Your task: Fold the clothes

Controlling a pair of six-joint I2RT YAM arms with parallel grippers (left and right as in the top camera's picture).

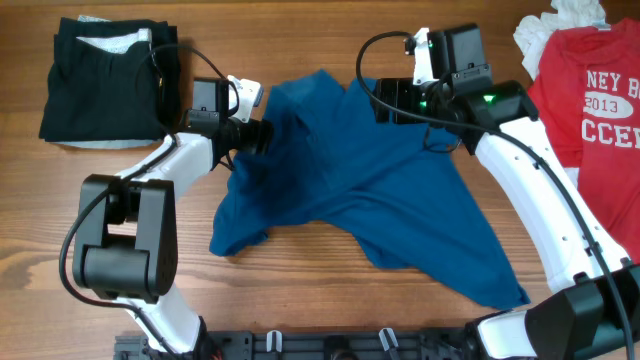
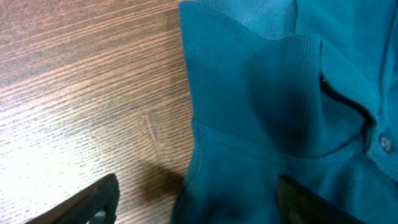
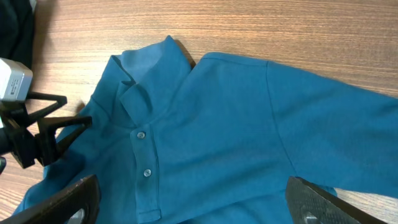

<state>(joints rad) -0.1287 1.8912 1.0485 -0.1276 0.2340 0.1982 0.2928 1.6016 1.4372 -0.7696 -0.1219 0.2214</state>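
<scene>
On the far left of your brown wooden table (image 1: 320, 40), a folded black garment (image 1: 100, 90) is lying flat, with a pale grey piece (image 1: 115, 42) showing at its top edge. Just right of it, your left gripper (image 1: 258, 135) is reaching into the left edge of the dark-blue short-sleeved polo shirt (image 1: 380, 190). In the left wrist view its fingers (image 2: 81, 205) are standing apart. One is sitting over bare wood, the other over the blue cloth, and the shirt's ribbed edge is running between them.

The shirt is lying crumpled and spread across the middle of the table, with its collar (image 3: 140, 84) turned toward the left arm and two small buttons (image 3: 142, 134) showing below it.

Your right gripper (image 1: 385, 100) is hanging over the shirt's upper middle. Its fingers (image 3: 323, 202) are spread wide and pinching nothing.

At the far right, a red T-shirt with white lettering (image 1: 590, 110) is lying partly under the right arm, and a crumpled white piece (image 1: 560, 25) is resting beside its top edge.
</scene>
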